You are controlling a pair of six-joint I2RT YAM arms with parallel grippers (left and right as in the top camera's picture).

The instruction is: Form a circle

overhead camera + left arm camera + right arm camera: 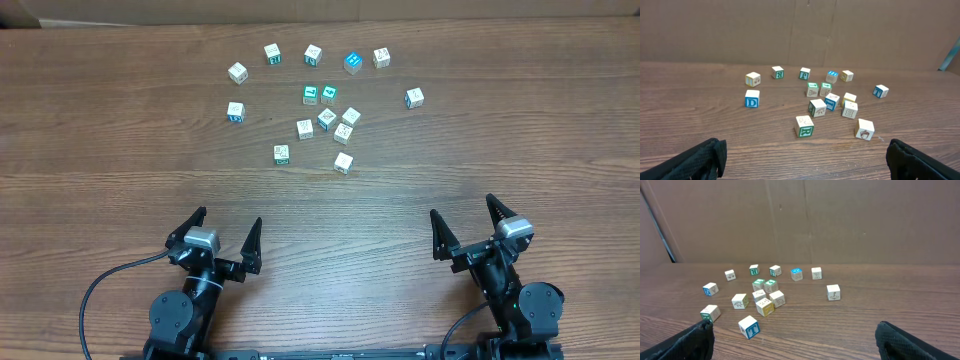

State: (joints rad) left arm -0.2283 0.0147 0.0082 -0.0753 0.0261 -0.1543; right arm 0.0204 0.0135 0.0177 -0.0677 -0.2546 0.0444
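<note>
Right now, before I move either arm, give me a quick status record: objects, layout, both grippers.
objects: fifteen small lettered cubes, white and teal, on the wooden table
layout: scattered; loose arc at the far side, cluster in the middle; no circle yet
left gripper: open, empty, clear of the cubes
right gripper: open, empty, clear of the cubes

Dark wood-grain table (100,120); brown cardboard wall (740,30) behind, evenly lit.

The cubes (817,107) lie loosely scattered on the far wooden surface (695,125), the middle ones perhaps touching. Near, the left claw (804,152) stands wide apart, empty.
</note>
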